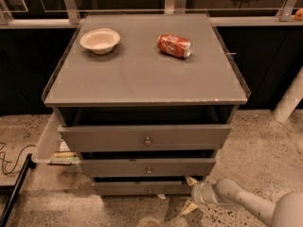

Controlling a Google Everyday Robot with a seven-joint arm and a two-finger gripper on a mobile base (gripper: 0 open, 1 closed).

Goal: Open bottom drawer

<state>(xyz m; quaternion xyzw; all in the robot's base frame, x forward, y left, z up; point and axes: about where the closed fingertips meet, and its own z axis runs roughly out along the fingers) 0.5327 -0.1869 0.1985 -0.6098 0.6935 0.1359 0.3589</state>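
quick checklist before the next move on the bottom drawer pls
1. Gripper near the bottom drawer: ok, it sits low at the drawer's right end.
2. Gripper on the knob: not ok, the knob is bare and the gripper is off to one side.
3. Gripper open and empty: ok.
4. Drawer already pulled out: cannot tell.
5. Can and bowl on the cabinet top safe from a tug: ok, both sit back from the front edge.

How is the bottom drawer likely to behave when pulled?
The bottom drawer looks rigid, so it should slide straight. Its small round knob may slip from a grip. The end effector sits by its right end; pulling there might skew it.
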